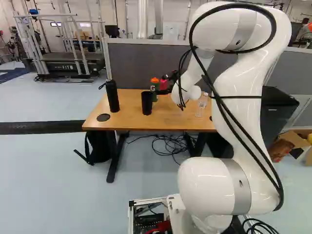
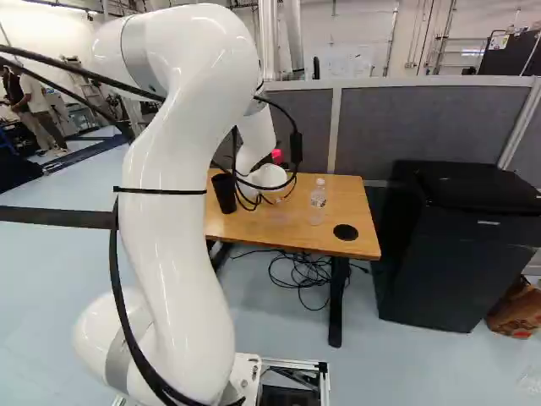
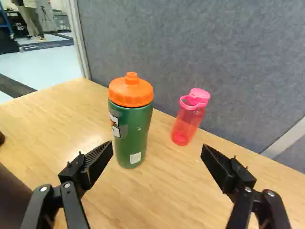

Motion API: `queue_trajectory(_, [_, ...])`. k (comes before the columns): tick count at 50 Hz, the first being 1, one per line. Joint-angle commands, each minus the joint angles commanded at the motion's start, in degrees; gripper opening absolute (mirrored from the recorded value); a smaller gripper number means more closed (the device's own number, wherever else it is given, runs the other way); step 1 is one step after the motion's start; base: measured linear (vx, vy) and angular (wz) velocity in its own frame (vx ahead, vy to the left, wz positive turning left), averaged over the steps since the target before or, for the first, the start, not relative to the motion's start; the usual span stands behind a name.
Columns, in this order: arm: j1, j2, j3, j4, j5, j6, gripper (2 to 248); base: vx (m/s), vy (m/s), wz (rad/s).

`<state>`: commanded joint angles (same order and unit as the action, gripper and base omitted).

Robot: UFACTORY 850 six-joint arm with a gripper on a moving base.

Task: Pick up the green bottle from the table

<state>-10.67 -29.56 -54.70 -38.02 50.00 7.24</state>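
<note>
Plainly, tabletop (image 3: 160, 143) shows between the green bottle (image 3: 132, 136) and pink bottle (image 3: 187, 125).

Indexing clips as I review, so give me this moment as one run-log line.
hand: open, empty | green bottle: upright on table, ahead of hand, ungripped | pink bottle: apart from it, near divider

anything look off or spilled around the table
Only the black cables look untidy: they lie in a loose tangle on the floor under the table. The green bottle stands upright, and no spill shows.
</note>
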Motion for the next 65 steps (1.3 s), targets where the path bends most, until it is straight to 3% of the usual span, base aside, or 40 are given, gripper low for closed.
queue_trajectory(11, [-0.36, -2.71, -3.67, -5.45, 0.0, 1.34, 247, 0.0, 0.0, 0.0])
queue_trajectory(30, [-0.8, -7.41, -10.25, -15.1, 0.0, 15.32, 247, 0.0, 0.0, 0.0])
queue_trajectory(34, [-0.83, -8.37, -11.63, -17.24, 0.0, 17.2, 247, 0.0, 0.0, 0.0])
queue_trajectory(57, [-0.41, -13.94, -19.87, -30.62, 0.0, 18.49, 247, 0.0, 0.0, 0.0])
queue_trajectory(65, [-0.09, -15.79, -22.69, -32.58, 0.0, 18.5, 247, 0.0, 0.0, 0.0])
